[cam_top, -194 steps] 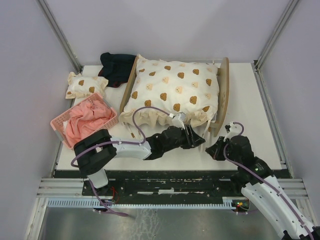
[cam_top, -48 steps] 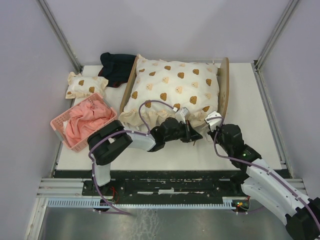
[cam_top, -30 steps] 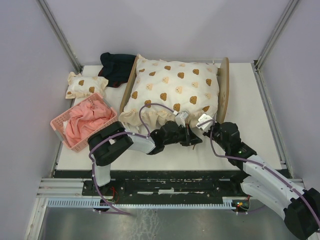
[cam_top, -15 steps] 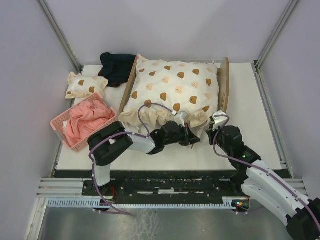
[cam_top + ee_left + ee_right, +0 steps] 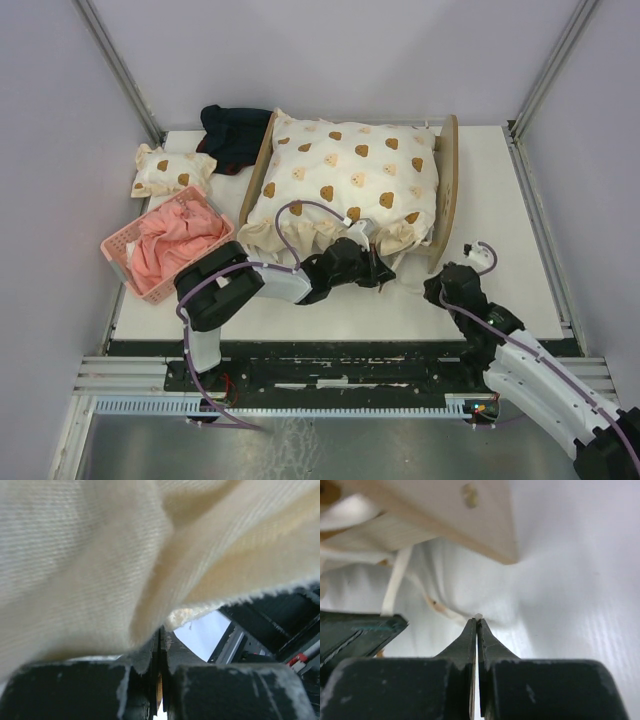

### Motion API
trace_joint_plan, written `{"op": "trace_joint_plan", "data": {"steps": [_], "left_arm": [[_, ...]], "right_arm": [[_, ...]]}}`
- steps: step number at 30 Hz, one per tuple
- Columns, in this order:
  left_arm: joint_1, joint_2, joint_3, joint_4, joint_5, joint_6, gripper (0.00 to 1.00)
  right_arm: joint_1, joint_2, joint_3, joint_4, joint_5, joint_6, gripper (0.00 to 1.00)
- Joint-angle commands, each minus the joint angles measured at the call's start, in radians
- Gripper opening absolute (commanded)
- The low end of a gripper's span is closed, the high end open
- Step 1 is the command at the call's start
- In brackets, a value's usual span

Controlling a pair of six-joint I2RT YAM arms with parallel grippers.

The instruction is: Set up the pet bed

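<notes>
The pet bed's plywood frame (image 5: 449,178) stands at the back middle of the table. A cream bear-print quilt (image 5: 345,180) covers it, so the striped mattress is hidden. My left gripper (image 5: 383,270) is shut on a thin cream tie at the quilt's near right corner, and cream fabric (image 5: 100,555) drapes over its closed jaws (image 5: 160,635). My right gripper (image 5: 431,291) is just off the bed's near right corner. It is shut on the tip of another thin cream tie (image 5: 478,616) that runs from the quilt across the table. The wooden frame's corner (image 5: 445,520) shows above it.
A pink plastic basket (image 5: 112,248) holding pink cloth sits at the left. A small bear-print pillow (image 5: 170,170) lies behind it. A dark cloth (image 5: 232,135) lies at the back, left of the bed. White table (image 5: 500,210) shows to the right of the bed.
My right gripper has drawn back from the bed's near right corner toward the near right, with the cream tie pinched in it. The left gripper stays on the other cream tie.
</notes>
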Motion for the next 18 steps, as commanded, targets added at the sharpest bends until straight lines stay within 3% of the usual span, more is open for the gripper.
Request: {"op": "trace_joint_plan", "data": {"steps": [1, 2, 3, 6, 10, 14, 18], "left_arm": [[0.004, -0.048, 0.030, -0.007, -0.028, 0.061, 0.03], [0.003, -0.043, 0.031, -0.003, -0.021, 0.056, 0.03], [0.003, -0.040, 0.030, 0.000, -0.014, 0.053, 0.03], [0.003, -0.034, 0.029, 0.007, -0.010, 0.049, 0.03], [0.003, -0.019, 0.044, 0.007, -0.002, 0.053, 0.03], [0.006, 0.001, 0.062, 0.000, 0.014, 0.070, 0.03], [0.046, -0.031, 0.029, 0.026, 0.011, 0.088, 0.03]], "right_arm": [[0.001, -0.012, 0.083, -0.111, 0.247, 0.144, 0.06], [0.002, 0.009, 0.103, -0.124, 0.262, 0.173, 0.20], [0.001, 0.038, 0.128, -0.162, 0.279, 0.225, 0.24], [0.002, 0.124, 0.194, -0.287, 0.288, 0.398, 0.23], [0.002, 0.225, 0.271, -0.525, 0.255, 0.720, 0.35], [0.003, 0.276, 0.284, -0.557, 0.176, 0.926, 0.37], [0.002, 0.289, 0.255, -0.496, 0.176, 1.029, 0.37]]}}
